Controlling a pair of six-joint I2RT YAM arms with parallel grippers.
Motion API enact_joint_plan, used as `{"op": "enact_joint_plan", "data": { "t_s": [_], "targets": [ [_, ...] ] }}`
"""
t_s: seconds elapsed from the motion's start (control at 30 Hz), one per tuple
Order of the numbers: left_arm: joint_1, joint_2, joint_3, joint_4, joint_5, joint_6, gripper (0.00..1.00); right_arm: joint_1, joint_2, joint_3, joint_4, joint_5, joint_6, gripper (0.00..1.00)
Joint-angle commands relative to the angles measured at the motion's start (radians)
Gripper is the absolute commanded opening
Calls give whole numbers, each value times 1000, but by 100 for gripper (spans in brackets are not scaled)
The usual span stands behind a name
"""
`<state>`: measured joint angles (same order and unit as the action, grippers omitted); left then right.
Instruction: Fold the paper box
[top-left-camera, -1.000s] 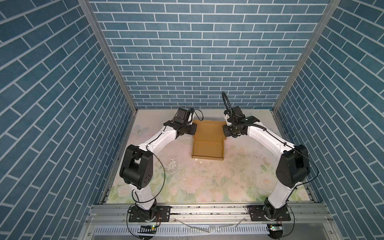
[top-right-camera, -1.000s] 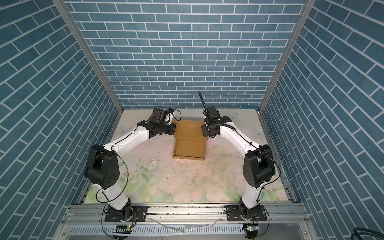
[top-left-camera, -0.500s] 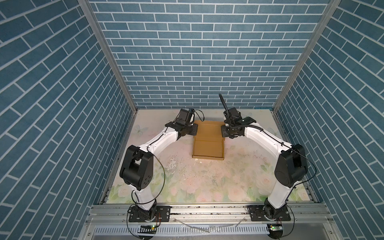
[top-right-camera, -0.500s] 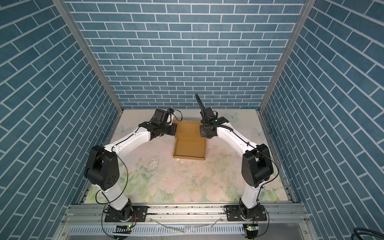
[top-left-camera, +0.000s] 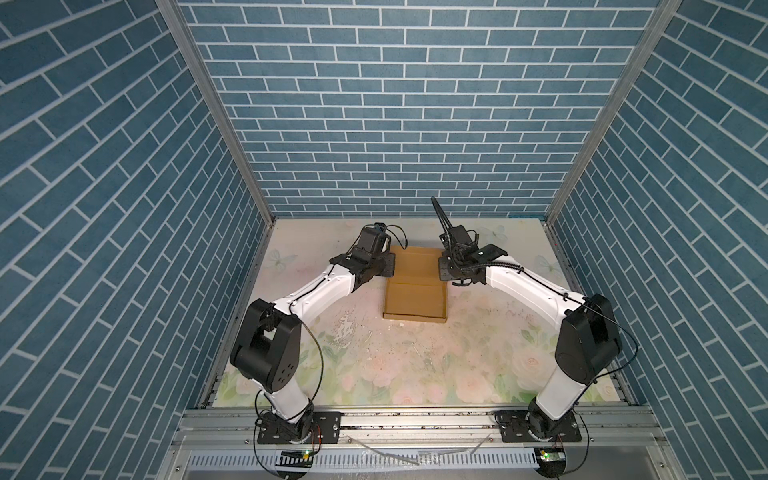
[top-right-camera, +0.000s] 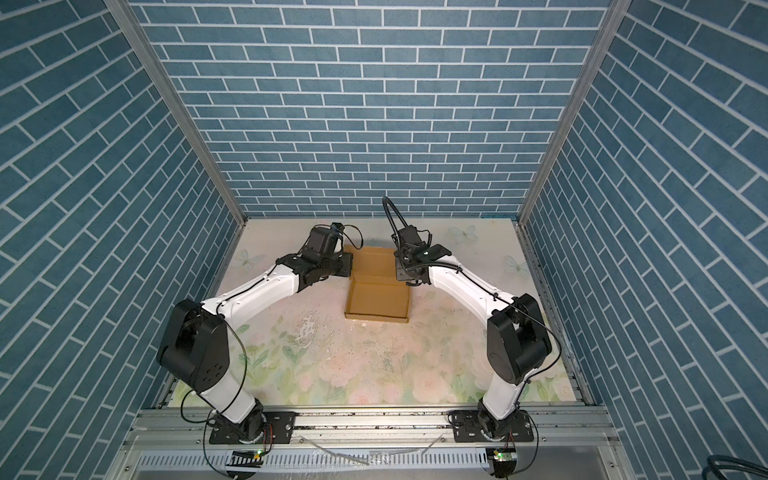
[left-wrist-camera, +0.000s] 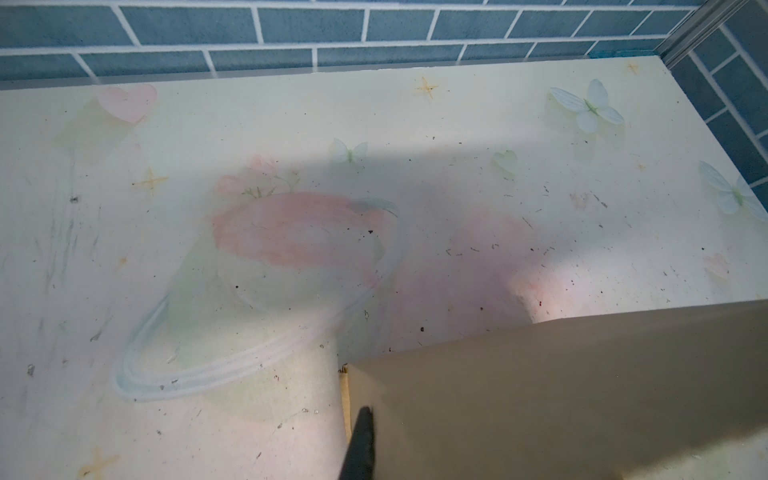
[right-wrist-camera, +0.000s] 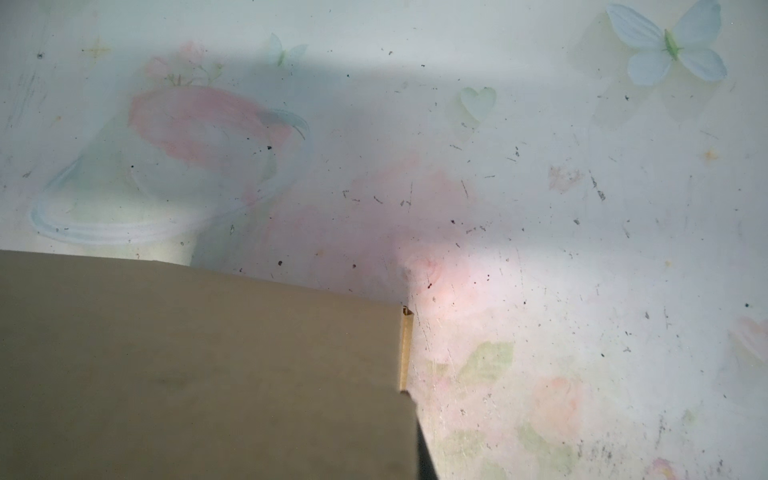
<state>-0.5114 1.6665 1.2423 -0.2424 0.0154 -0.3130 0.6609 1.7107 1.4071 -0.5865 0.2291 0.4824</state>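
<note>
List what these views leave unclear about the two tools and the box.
Left tool: shut, but its wrist covers the tips in both top views. The left wrist view cuts off all but one dark finger beside the box. Whether it pinches cardboard is unclear.
Right tool: same; the right wrist view shows one finger at the frame edge.
Box's far side edges: under both tools in top views.

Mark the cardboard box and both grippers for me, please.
cardboard box (top-left-camera: 415, 305), in a top view, tray floor
left gripper (top-left-camera: 390, 266), in a top view, fingertips at lid's left edge
right gripper (top-left-camera: 442, 270), in a top view, fingertips at lid's right edge
</note>
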Motion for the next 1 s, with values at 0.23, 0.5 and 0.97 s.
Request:
{"op": "enact_joint_plan", "data": {
  "t_s": [0.23, 0.5, 0.97],
  "targets": [
    [-69, -75, -133, 73, -35, -64, 5, 64, -99, -166, 101, 67, 114, 0],
    [-97, -134, -243, 136, -81, -91, 5, 113, -134, -271, 161, 124, 172, 0],
    [-134, -233, -401, 215, -159, -126, 5, 176, -166, -376, 214, 166, 227, 0]
  ]
}}
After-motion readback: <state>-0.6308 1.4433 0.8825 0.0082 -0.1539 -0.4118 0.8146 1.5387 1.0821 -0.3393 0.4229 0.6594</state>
